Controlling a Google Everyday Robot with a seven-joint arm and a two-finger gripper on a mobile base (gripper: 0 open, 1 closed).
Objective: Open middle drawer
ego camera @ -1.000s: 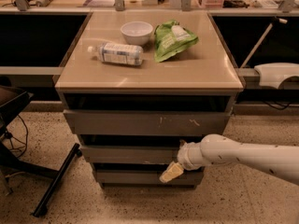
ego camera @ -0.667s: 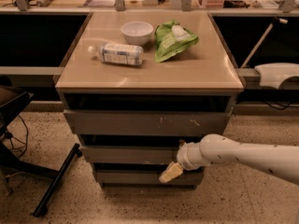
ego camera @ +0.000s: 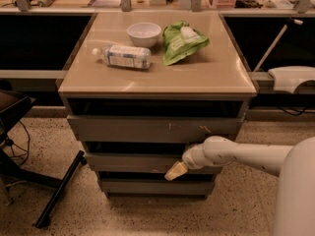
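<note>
The middle drawer [ego camera: 133, 162] is a wide, shallow grey drawer with a flat front, second of three in the cabinet under the tan top. It stands slightly out from the cabinet. My gripper [ego camera: 176, 171] reaches in from the right on a white arm, and its pale tip rests against the drawer's lower front edge, right of the middle. The top drawer [ego camera: 147, 129] with white scratches is above it, and the bottom drawer [ego camera: 152, 187] is below.
On the cabinet top [ego camera: 98, 80] lie a plastic bottle [ego camera: 123, 56], a white bowl [ego camera: 144, 33] and a green bag [ego camera: 182, 42]. A black chair base [ego camera: 56, 195] stands on the speckled floor at left. A white arm part [ego camera: 293, 77] is at right.
</note>
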